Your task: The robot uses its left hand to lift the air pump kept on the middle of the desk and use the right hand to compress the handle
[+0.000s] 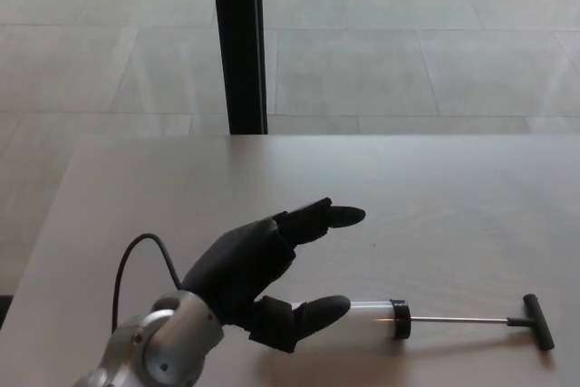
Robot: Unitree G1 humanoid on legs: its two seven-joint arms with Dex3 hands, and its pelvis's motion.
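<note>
In the lower middle of the frame the left hand hung with fingers apart over the air pump lying on the desk, so the reach step seemed in hand, and closing around the barrel comes next.
</note>
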